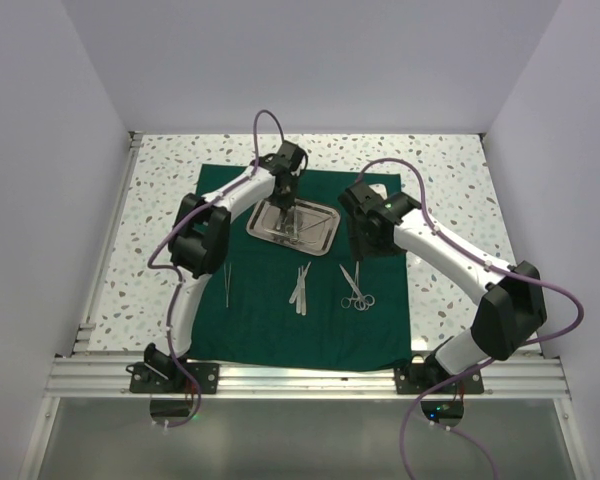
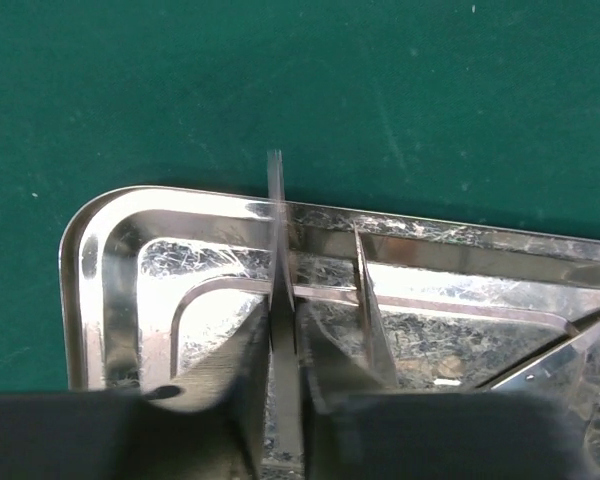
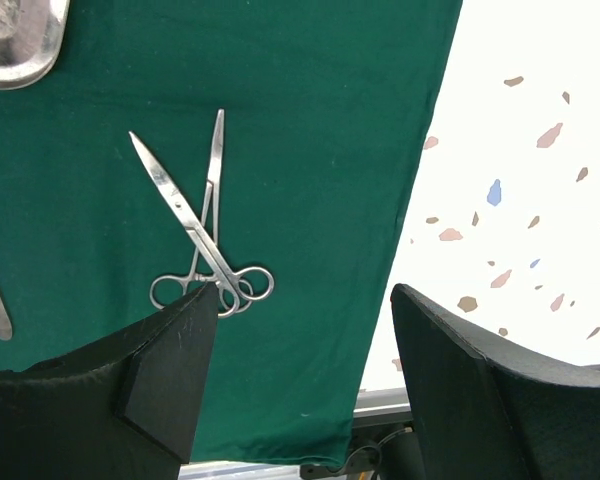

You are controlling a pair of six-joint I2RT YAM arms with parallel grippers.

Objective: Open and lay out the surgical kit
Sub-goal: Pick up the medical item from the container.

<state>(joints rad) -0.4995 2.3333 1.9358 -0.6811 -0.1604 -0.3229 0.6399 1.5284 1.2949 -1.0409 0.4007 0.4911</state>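
White speckled table [image 1: 450, 190], with a dark green cloth wrap [image 1: 280, 330] spread flat across its middle. A shiny rectangular steel tray [image 1: 321, 236] sits on the cloth's far half. Left gripper [image 1: 286, 200] is down in the tray, fingers pinched on a slim steel instrument [image 2: 277, 260] standing on edge between them. Right gripper [image 3: 302, 300] hangs over the cloth's right edge, fingers wide apart with nothing between them. Crossed ring-handled steel scissors and forceps [image 3: 195, 225] lie on the cloth nearer than the tray. Steel tweezers [image 1: 300, 288] lie just left of them, and a single thin steel tweezer [image 1: 226, 283] is further left.
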